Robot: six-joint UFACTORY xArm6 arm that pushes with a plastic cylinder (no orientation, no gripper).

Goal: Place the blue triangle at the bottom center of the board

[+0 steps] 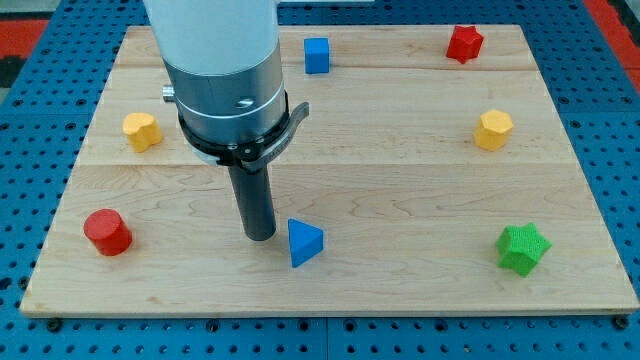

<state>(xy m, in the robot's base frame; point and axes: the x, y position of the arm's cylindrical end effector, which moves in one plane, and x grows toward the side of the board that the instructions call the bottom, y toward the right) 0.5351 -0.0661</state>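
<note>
Camera view: my tip [260, 236] set down on the tabletop [400, 190], just beside the blue triangle [305, 243] on the view's left, not touching; likely placed there to nudge it toward the bottom centre. No tool with jaws fitted, only a straight rod, so nothing to open or clamp. Blue triangle low on the board, slightly left of centre, near the bottom edge. Wedge-shaped, bright blue, lighter top face, darker lower-right face, unmarked.

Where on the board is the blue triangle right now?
The blue triangle sits near the view's bottom edge, slightly left of centre, just right of my tip; the red cylinder lies far to its left.
</note>
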